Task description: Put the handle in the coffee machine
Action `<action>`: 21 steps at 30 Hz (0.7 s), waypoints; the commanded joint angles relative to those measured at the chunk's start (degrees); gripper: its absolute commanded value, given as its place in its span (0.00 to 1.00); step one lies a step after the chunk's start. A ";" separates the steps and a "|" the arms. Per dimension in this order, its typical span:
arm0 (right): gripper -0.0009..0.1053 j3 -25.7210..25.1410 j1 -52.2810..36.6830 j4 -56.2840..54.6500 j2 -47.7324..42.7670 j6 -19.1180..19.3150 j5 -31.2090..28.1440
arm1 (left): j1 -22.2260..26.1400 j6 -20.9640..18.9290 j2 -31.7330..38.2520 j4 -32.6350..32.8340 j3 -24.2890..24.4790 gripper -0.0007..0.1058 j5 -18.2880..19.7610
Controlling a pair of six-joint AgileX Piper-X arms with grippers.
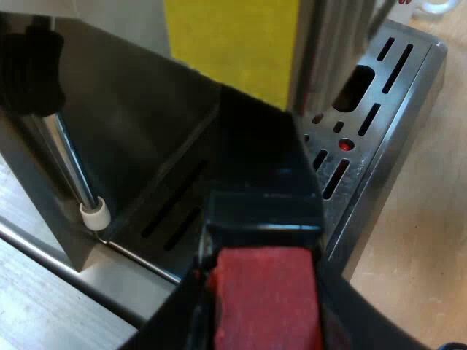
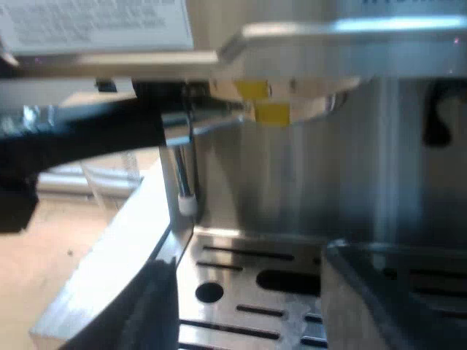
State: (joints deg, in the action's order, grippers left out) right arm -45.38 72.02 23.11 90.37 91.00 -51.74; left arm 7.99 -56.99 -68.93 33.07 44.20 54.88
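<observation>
My left gripper (image 1: 266, 295) is shut on the holder's handle, with the red end (image 1: 266, 299) between its black fingers. The dark handle (image 1: 255, 168) runs away from me over the drip tray toward the espresso machine's front. From the right wrist view the same dark handle (image 2: 95, 135) reaches in sideways. Its metal holder (image 2: 219, 113) is up at the brew head, beside two yellow tags (image 2: 263, 109). Whether it is locked in I cannot tell. My right gripper (image 2: 248, 313) hangs open low over the drip tray, nothing between its fingers.
The machine's slotted metal drip tray (image 1: 365, 124) (image 2: 241, 292) lies under the handle. A steam wand with a white tip (image 1: 95, 215) (image 2: 186, 200) hangs close beside the holder. The machine's front is metal. Wooden tabletop (image 1: 416, 240) borders the tray.
</observation>
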 commanded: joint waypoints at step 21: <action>0.42 -2.28 -9.13 26.15 18.06 5.87 5.06 | -0.30 -3.64 1.74 -7.20 2.12 0.01 10.61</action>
State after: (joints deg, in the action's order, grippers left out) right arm -46.63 63.39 47.81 108.40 95.43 -48.03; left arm 7.99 -57.05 -68.93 33.07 44.20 54.94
